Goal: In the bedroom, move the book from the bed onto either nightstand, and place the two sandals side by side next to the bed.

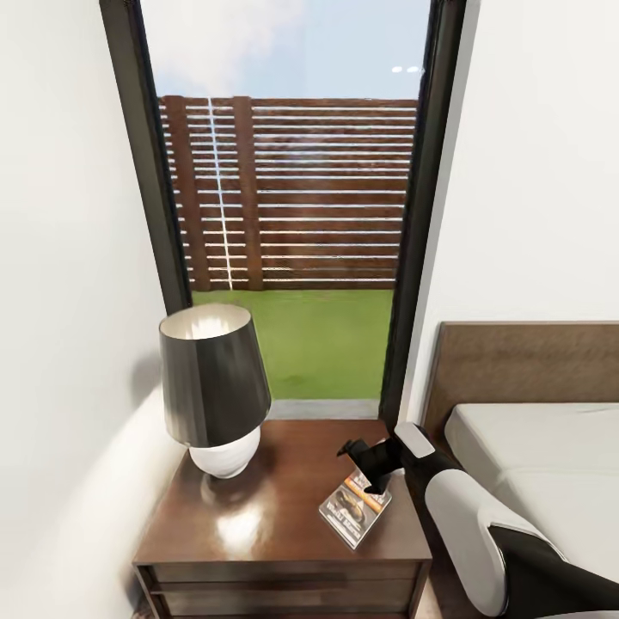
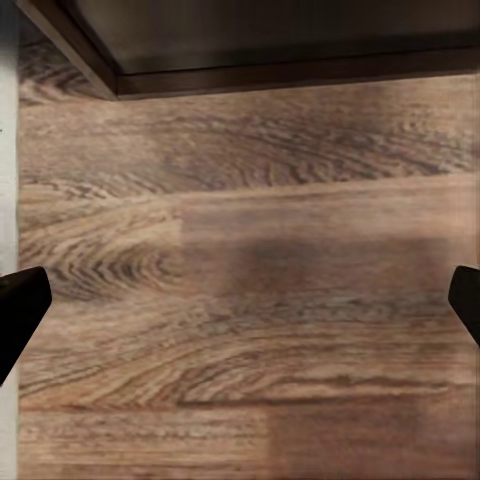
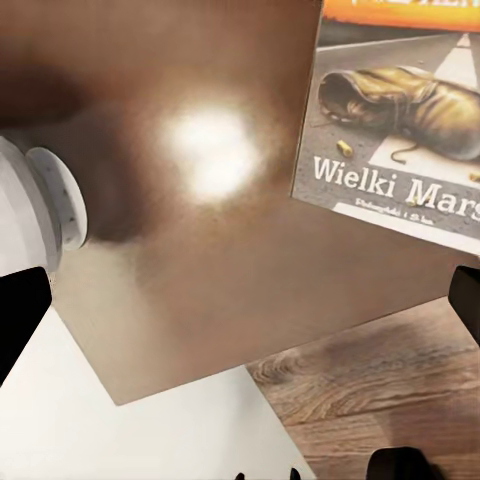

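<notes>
The book [image 1: 352, 509] lies flat on the right front part of the dark-brown nightstand [image 1: 258, 524], cover up. In the right wrist view the book [image 3: 400, 130] shows an orange band, a boot picture and white lettering on the glossy nightstand top [image 3: 200, 290]. My right gripper [image 1: 365, 468] hovers just over the book's far edge, open, with nothing between its fingers [image 3: 465, 300]. My left gripper [image 2: 240, 310] is open over bare wood-plank floor [image 2: 250, 250]. The bed [image 1: 533, 456] lies to the right of the nightstand. The sandals are out of view.
A lamp [image 1: 215, 387] with a dark shade and white base [image 3: 40, 205] stands on the nightstand's left half. Behind it is a tall dark-framed window [image 1: 292, 215] with a fence and grass. White walls close in on the left. The brown headboard [image 1: 516, 361] is at the right.
</notes>
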You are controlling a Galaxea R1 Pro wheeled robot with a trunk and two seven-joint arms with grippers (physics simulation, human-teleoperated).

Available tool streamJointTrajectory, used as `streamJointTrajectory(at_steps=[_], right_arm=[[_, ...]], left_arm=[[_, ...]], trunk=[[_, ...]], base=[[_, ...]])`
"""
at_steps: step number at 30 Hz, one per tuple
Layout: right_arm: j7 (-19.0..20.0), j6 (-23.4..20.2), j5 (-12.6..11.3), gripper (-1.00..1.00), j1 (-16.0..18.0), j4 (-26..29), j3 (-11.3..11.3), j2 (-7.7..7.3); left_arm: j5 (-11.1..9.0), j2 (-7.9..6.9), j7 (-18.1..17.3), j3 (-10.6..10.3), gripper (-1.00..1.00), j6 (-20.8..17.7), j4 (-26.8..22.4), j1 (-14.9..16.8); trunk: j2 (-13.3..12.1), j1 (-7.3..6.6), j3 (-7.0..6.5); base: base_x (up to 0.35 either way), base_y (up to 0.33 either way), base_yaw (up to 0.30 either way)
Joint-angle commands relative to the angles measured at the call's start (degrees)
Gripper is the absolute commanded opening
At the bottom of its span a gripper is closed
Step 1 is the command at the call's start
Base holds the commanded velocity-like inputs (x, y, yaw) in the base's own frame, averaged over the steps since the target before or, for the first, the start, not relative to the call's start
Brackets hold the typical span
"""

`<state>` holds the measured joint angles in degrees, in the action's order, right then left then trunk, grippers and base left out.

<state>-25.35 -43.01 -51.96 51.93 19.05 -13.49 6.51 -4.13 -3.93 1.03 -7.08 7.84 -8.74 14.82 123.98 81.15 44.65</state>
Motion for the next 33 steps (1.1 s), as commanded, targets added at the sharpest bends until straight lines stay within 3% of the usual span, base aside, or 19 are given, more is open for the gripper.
streamJointTrajectory(at_steps=[1,33], right_arm=[[-0.59,-0.06,-0.51,1.00,0.01,0.11,-0.17,0.02],[0.72,-0.30,-0.31,1.00,-0.06,0.49,0.37,0.08]], left_arm=[[-0.44,-0.03,0.11,-0.48,1.00,0.20,0.04,0.03],[-0.44,-0.03,0.19,-1.26,1.00,0.17,0.04,0.03]], trunk=[[-0.39,-0.24,-0.12],[-13.22,-7.26,-5.87]], base=[[0.000,0.000,0.000],[0.000,0.000,0.000]])
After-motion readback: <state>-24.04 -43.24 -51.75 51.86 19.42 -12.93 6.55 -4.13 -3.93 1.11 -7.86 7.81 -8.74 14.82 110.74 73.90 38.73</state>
